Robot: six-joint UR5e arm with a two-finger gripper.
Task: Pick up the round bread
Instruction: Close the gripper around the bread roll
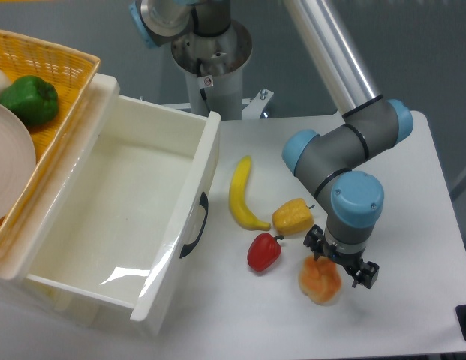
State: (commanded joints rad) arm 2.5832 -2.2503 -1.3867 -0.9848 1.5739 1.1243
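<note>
- One arm works the table, its gripper (339,264) hanging in the lower right of the frame, directly over the round bread (320,283)
- The round bread lies on the white table (413,225) at lower right, just beside the red pepper (263,252) and below the yellow bell pepper (293,217); the banana (242,194) lies further toward the centre
- Gripper state: the fingers stand spread to either side of the bun's upper edge, one showing at its upper left and one at its right; whether either pad touches the glossy top cannot be told from this view
- Step in hand, as judged: descent and closing on the bun, with no lift yet evident since the bun sits on the table
- Recommendation: the wrist should settle so the lobed body lies squarely between the fingers before they close, as the bun appears offset toward the lower left of the gripper
- Recommendation: closing should be gentle, since the bun looks soft and its glossy top may slip out of a shallow pinch
- Risk noted: the red pepper and yellow bell pepper are near the left finger, so a sideways correction could nudge them
- The open white drawer (142,225) and the basket (60,67) at upper left lie well apart and pose no obstruction
</note>
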